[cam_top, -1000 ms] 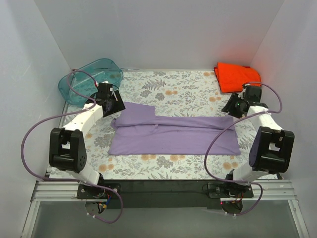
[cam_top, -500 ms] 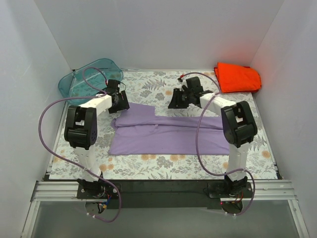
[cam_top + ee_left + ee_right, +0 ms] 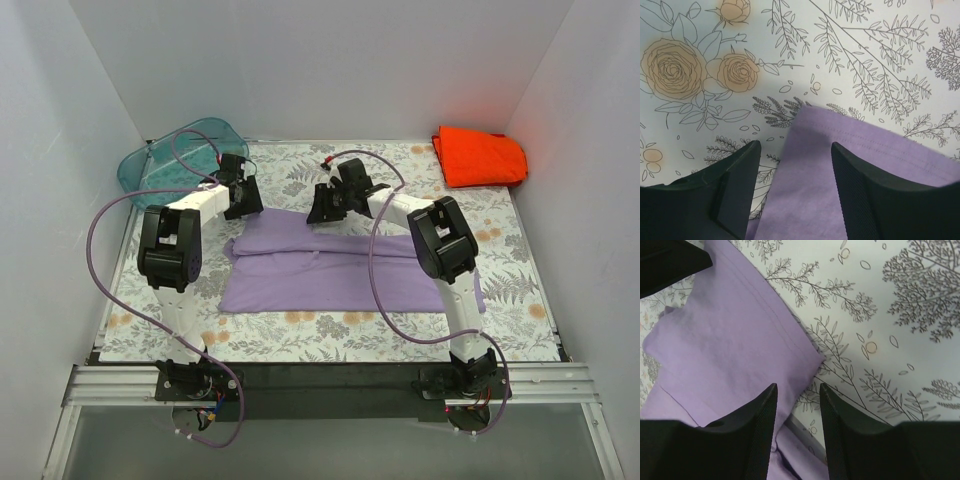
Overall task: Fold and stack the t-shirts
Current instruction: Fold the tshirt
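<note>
Subject item one: lavender-purple cloth t-shirt (image 3: 340, 265), lying flat at mid-table as a long band running left to right, with a shorter flap reaching toward the far side at its left end.
Subject item two: orange-red cloth t-shirt (image 3: 480, 157), folded into a compact pile at the far right corner, well apart from the purple one; not stacked.
Left gripper (image 3: 243, 195): low over the flap's far left corner. In the left wrist view the left gripper (image 3: 795, 147) has its jaws spread, the cloth corner (image 3: 840, 170) lying between them; no clamping is visible.
Right gripper (image 3: 322, 205): low over the flap's far right corner. In the right wrist view the right gripper (image 3: 797, 387) shows a narrower gap, jaws parted, with the hemmed cloth edge (image 3: 725, 355) below and between them; nothing pinched.
Surface: floral-printed table cover (image 3: 400, 175), flat under both shirts.
Other item: translucent teal plastic tub (image 3: 165, 160), far left corner, near the left gripper and clear of both shirts.
</note>
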### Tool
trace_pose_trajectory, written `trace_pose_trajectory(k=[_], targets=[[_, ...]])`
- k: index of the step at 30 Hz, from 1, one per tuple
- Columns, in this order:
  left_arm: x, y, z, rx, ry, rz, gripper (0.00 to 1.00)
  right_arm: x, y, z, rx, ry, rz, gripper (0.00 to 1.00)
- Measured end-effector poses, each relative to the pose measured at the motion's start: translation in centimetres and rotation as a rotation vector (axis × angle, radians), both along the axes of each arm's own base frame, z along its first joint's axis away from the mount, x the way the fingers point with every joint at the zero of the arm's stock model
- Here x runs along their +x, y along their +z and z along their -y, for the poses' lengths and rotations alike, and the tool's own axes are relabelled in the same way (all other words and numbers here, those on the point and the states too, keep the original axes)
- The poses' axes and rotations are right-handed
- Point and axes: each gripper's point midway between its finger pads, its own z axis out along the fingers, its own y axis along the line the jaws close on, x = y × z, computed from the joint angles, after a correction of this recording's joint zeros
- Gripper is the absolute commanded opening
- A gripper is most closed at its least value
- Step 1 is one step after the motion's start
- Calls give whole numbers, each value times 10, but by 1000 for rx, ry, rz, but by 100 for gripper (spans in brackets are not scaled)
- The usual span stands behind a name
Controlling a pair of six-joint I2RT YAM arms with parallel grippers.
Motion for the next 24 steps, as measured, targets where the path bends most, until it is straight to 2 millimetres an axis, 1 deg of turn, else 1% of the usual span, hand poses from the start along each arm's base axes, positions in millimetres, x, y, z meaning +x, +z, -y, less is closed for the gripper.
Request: trace_pose_trajectory(k=[4, 5, 7, 8, 9, 12, 13, 15, 16, 18, 19, 21, 22, 24], targets=[[4, 0, 3, -9, -8, 6, 50, 4, -1, -10, 16, 11, 14, 46], [4, 0, 3, -11, -9, 8, 46, 6, -1, -12, 20, 12, 18, 46], [5, -1, 4, -15, -11, 9, 44, 7, -1, -13, 26, 11, 23, 45], [6, -1, 4, -17, -12, 11, 40, 8, -1, -14, 29, 10, 23, 45], [6, -1, 5, -19, -12, 13, 39, 8, -2, -15, 30, 8, 22, 44], [8, -2, 6, -27, -17, 17, 33, 10, -2, -16, 37, 2, 23, 38], [8, -2, 7, -29, -19, 19, 31, 10, -3, -16, 38, 2, 22, 32], [9, -2, 9, -36, -22, 23, 26, 10, -5, -16, 35, -1, 21, 26], [9, -3, 9, -39, -23, 23, 24, 10, -6, -16, 36, -1, 19, 17], [9, -3, 10, -42, -24, 24, 22, 11, -9, -17, 37, -2, 18, 8], [9, -4, 10, -43, -25, 25, 19, 11, -9, -17, 38, -1, 16, 3], [9, -4, 10, -45, -24, 27, 11, 11, -10, -18, 41, 1, 16, 1], [10, -4, 10, -47, -23, 28, 0, 12, -10, -18, 43, 2, 16, 1], [9, -5, 11, -52, -24, 29, 0, 12, -10, -19, 46, 5, 16, 1]])
